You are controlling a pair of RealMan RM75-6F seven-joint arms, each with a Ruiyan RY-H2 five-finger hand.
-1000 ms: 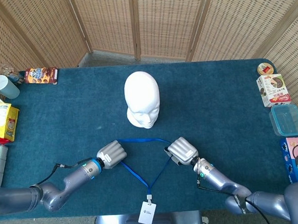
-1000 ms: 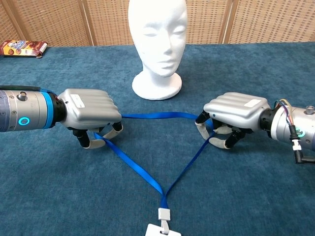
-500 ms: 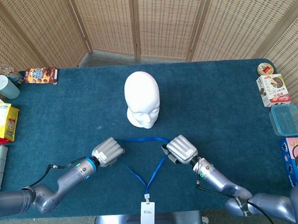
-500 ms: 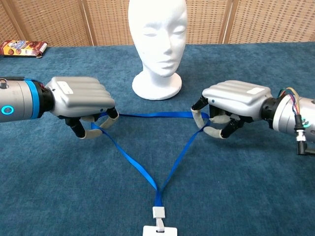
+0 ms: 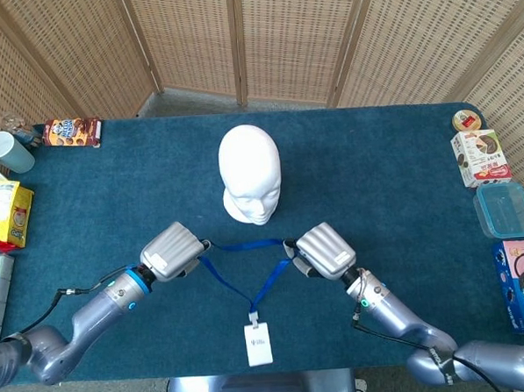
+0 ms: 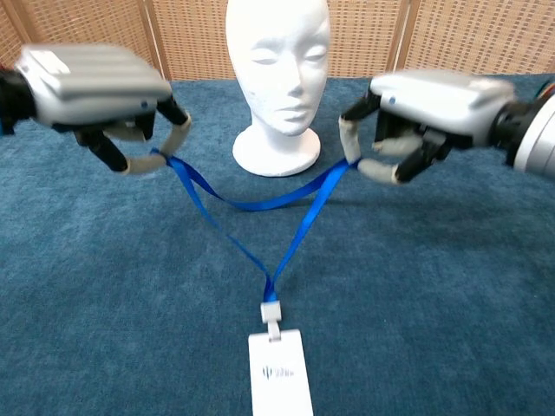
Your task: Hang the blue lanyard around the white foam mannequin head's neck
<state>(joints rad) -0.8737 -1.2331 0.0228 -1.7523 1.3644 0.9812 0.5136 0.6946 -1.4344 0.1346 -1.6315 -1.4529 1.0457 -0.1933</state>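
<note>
The left hand and right hand each pinch the lanyard in curled fingers, holding it above the tabletop before the head. The sagging loop looks narrow and may snag the face or topple the head.

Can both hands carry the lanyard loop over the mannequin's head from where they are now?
Probably yes. The left hand and right hand each hold the blue lanyard raised off the table, apart, in front of the mannequin head. Nothing stands between, though the loop must rise higher.
</note>
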